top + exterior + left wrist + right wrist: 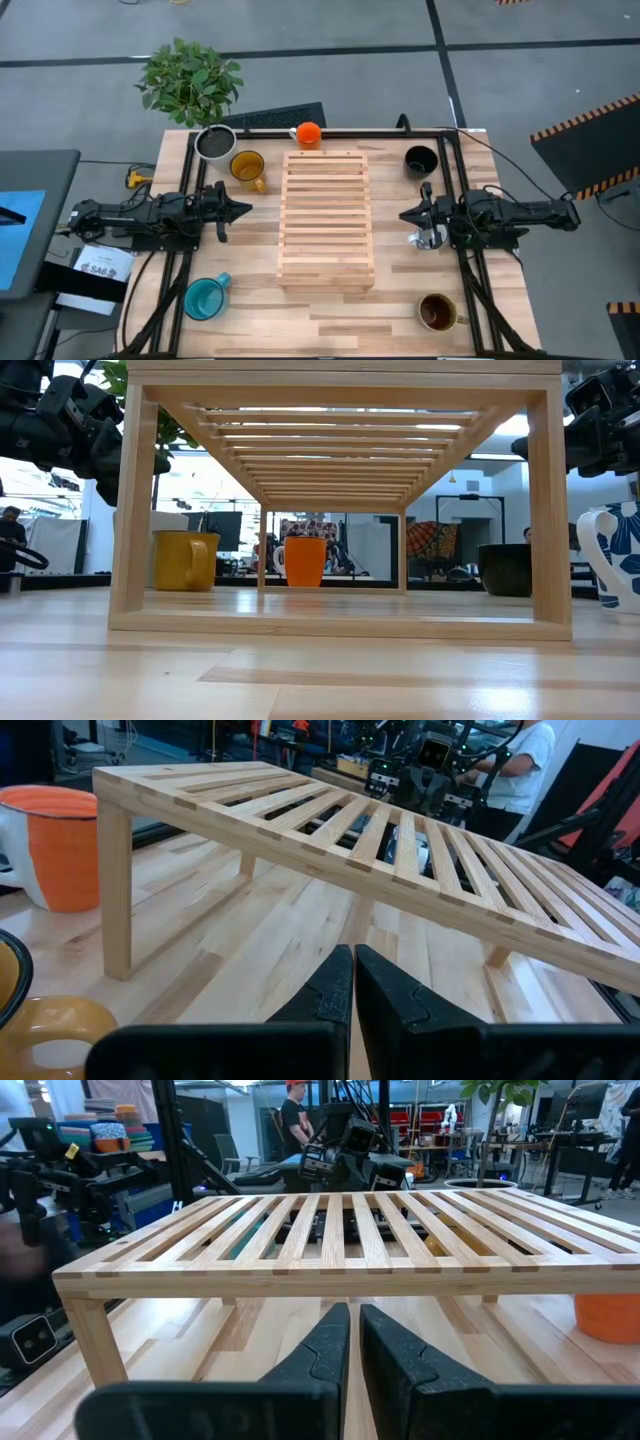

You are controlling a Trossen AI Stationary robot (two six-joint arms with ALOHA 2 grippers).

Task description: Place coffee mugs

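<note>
A slatted wooden rack (325, 220) stands on its legs mid-table. Six mugs stand on the table around it: amber-yellow (248, 168), orange (308, 133), black (420, 160), teal (205, 298), brown (437, 312), and a white one with a blue pattern (615, 555), partly under the right arm. My left gripper (245, 211) hovers shut at the rack's left side, pointing at it. My right gripper (405, 215) hovers slightly open at the rack's right side, facing it. The left wrist view shows the orange mug (60, 845) and the amber mug (40, 1030) close by.
A pale grey pot with a dark inside (214, 143) stands at the far left, beside the amber mug. The plant (190, 80) in it rises at the far-left corner. Black frame rails (450, 180) run along the table's sides and far edge. People stand in the room behind.
</note>
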